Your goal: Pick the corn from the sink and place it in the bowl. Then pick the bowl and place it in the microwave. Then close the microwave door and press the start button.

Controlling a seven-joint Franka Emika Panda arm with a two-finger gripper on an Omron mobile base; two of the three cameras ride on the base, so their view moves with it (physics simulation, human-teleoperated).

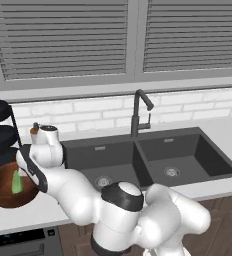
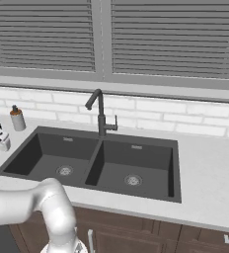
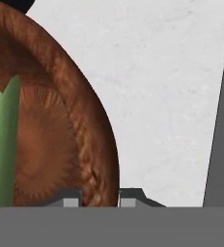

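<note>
The reddish-brown wooden bowl stands on the counter left of the sink. The corn lies inside it, with its green husk showing. My gripper is at the bowl's right rim, one fingertip inside the bowl wall and one outside. The jaws are shut on that rim. In the left base view my arm reaches down over the bowl's right side and hides part of it. Both basins hold nothing. The microwave and its door are out of view.
A rack of black dishes stands just behind the bowl. A soap bottle sits at the sink's back left corner, and the tall dark faucet rises behind the basins. Pale counter runs right of the sink.
</note>
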